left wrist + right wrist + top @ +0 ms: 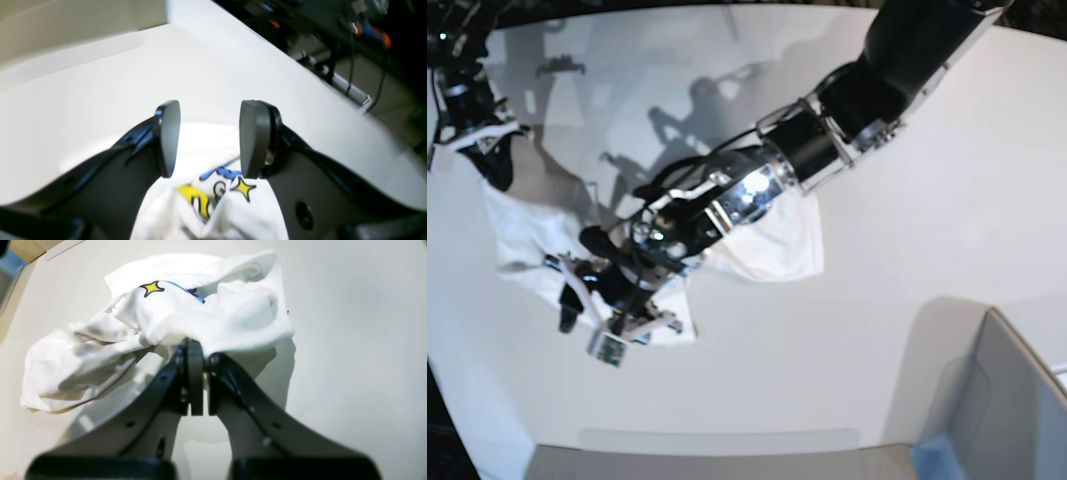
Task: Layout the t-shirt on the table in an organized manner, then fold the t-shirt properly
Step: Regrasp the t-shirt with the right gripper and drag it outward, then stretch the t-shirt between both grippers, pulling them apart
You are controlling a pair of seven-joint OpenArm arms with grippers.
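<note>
The white t-shirt (772,245) lies crumpled on the table (907,280), its yellow star and blue letters showing. In the base view my left gripper (617,300) hovers over the shirt's near-left part. The left wrist view shows that left gripper (210,140) open, its fingers (166,140) apart above the printed cloth (213,206). At the far left of the base view my right gripper (472,140) holds an edge of the shirt. In the right wrist view the right gripper (196,350) is shut on a fold of the t-shirt (186,313), which hangs bunched above the table (350,340).
A grey box with a blue corner (997,400) stands at the near right of the table. Beyond the table's curved edge (300,63) are dark cables and equipment (350,50). The left arm (867,90) stretches across the table from the far right.
</note>
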